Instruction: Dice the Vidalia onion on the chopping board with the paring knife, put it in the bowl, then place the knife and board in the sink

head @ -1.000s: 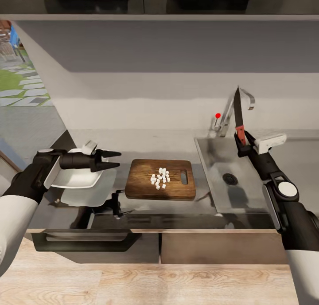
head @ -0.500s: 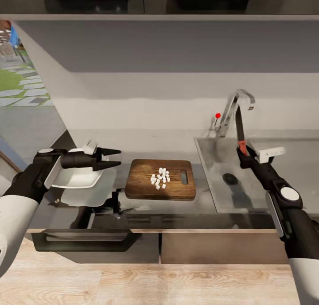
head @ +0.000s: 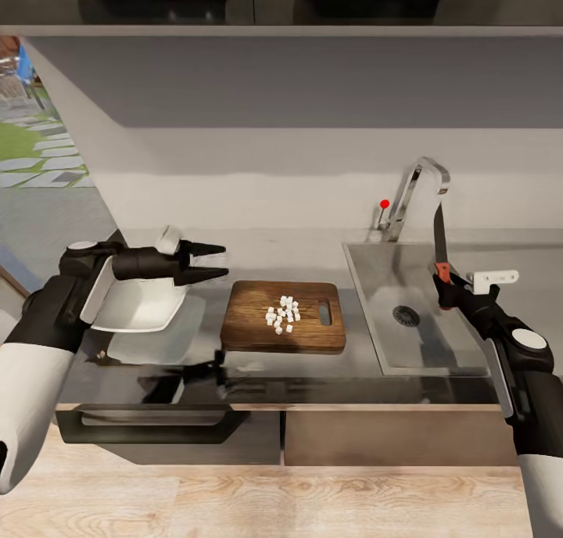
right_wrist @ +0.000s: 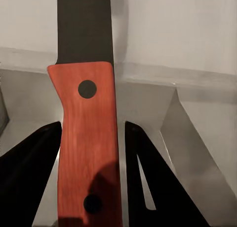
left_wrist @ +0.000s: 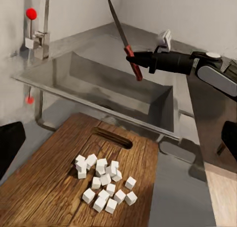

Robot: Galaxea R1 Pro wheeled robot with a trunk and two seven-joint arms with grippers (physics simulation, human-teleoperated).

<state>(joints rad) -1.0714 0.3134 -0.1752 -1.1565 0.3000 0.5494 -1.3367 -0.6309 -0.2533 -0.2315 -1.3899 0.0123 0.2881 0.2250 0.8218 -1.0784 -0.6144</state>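
Here the long grey desk [head: 313, 249] carries the sink [head: 375, 335], the white bowl [head: 141, 307] and the wooden chopping board [head: 258, 331]. Small white onion cubes [head: 283, 313] sit on the board; they look light and easy to scatter. The right claw [head: 443, 281] is clenched on the paring knife [head: 440, 237], blade up, over the sink. The left claw [head: 211, 261] hangs released near the bowl.

No legible text (nor any labels)
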